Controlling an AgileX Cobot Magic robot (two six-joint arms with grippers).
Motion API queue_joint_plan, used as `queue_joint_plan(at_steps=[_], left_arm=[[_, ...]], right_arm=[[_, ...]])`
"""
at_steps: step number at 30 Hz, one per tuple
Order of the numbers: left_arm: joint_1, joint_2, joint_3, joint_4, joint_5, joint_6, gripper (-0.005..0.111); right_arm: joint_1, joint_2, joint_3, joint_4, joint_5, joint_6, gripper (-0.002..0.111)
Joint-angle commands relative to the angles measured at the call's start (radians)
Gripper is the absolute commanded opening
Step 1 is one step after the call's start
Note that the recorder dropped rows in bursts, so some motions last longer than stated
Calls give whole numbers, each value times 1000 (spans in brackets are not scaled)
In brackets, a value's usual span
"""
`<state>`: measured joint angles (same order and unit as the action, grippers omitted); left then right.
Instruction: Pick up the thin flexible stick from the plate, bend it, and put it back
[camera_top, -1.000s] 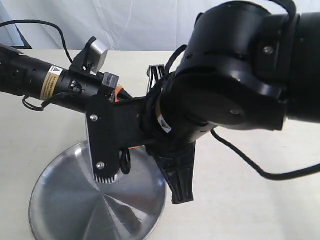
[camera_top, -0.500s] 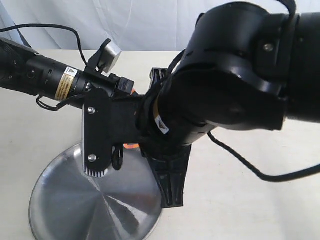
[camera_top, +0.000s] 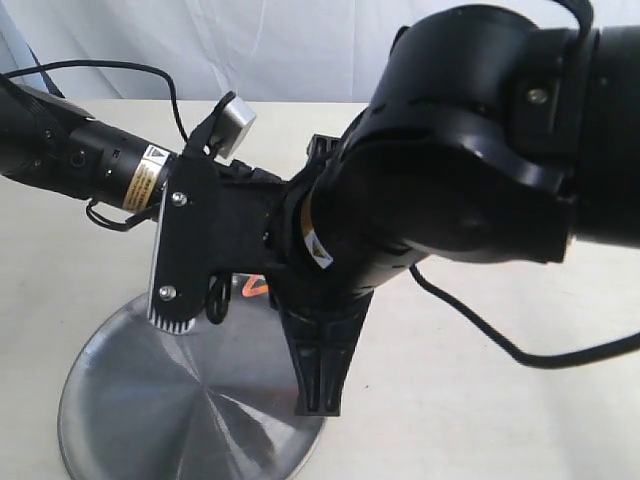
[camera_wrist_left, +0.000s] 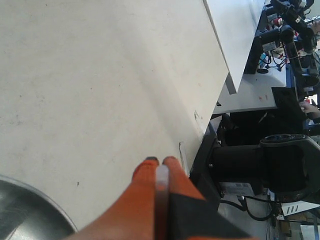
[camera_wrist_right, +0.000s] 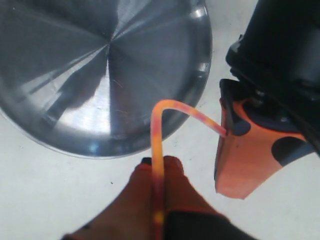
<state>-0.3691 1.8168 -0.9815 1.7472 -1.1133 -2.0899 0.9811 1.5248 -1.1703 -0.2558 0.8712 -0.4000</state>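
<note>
I hold the thin flexible stick (camera_wrist_right: 172, 105) arched above the far rim of the plate (camera_wrist_right: 75, 60), left gripper (camera_wrist_left: 161, 162) and right gripper (camera_wrist_right: 161, 161) each pinching an end; bending harder might snap it or slip it free.

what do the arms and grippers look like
Both arms are black and rounded. The left arm has a yellow label, the right arm a small white sticker; black cables trail from each. The left gripper and right gripper have orange finger pads.
</note>
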Motion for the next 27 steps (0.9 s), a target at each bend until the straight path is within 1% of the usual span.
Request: queue_joint_plan(at_steps=[1, 5, 13, 27], left_arm=[[-14, 5, -6, -5, -14, 9, 0], [-21, 5, -6, -7, -16, 9, 0], [-59, 5, -6, -10, -4, 11, 0], [-59, 5, -6, -12, -4, 15, 0]], right_arm=[[-4, -7, -1, -9, -36, 33, 0], [-4, -7, -1, -9, -36, 59, 0], [-4, -7, -1, -9, -36, 105, 0], [-4, -7, -1, -5, -36, 174, 0]])
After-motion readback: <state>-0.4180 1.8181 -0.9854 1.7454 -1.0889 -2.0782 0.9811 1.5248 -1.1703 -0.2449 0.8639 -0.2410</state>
